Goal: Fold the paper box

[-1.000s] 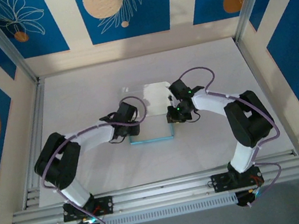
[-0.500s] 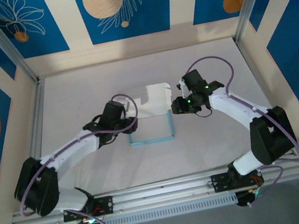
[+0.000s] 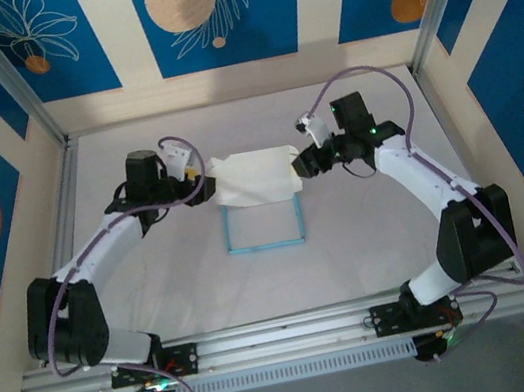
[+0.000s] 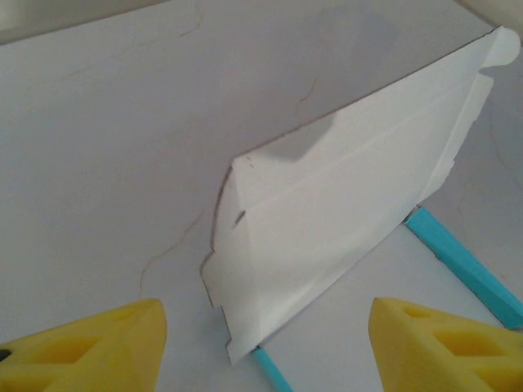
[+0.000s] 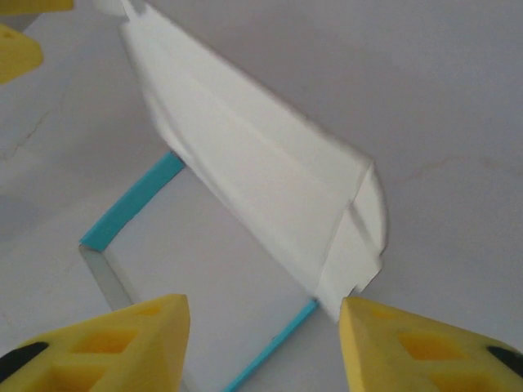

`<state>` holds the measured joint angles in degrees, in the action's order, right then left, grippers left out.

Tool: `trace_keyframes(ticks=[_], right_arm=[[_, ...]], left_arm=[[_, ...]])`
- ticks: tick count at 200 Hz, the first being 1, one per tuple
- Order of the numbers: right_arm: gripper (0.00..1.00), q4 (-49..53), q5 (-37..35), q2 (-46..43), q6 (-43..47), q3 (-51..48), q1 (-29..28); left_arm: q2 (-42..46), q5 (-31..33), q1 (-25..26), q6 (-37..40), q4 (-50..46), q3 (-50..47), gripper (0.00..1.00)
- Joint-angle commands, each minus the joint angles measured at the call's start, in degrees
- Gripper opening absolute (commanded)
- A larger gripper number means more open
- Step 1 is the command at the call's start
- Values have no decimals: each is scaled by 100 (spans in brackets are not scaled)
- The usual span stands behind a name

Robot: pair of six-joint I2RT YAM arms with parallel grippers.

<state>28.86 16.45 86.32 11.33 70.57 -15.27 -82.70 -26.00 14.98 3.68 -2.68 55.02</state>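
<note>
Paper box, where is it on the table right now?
In the top view the paper box sits at the middle of the table, between the left end effector and the right end effector.

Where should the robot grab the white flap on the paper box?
Probably the flap by its short ends: left gripper from the left, right gripper from the right. It leans up off the table, so both edges are free to pinch.

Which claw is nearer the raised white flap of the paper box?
Right, slightly. The right claw nearly touches the white card flap at its right end; the left claw sits off its left end.
</note>
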Motion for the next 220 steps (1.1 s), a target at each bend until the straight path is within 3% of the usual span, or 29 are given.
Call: trace_keyframes(ticks=[1,62,96,141,191,220], right_arm=[[55,489,318,341,838,496,65],[55,884,377,1084,1039,855,25],[49,1005,418,1283,947,922,-76],[32,1076,284,1440,770,1046,-153],[4,1044,-129,1477,178,1151,-394],[0,756,-519,1333,-241,978,-514]], left_arm=[[-195,-904,-198,326,457,193,66],[-1016,-1503,-285,675,-243,901,63],[-1038,-1578,-285,506,-243,821,51],[-821,-1532,-277,338,58,402,46],[-687,-1636,-167,-77,466,163,37],[-574,-1541,-144,-407,858,-28,35]])
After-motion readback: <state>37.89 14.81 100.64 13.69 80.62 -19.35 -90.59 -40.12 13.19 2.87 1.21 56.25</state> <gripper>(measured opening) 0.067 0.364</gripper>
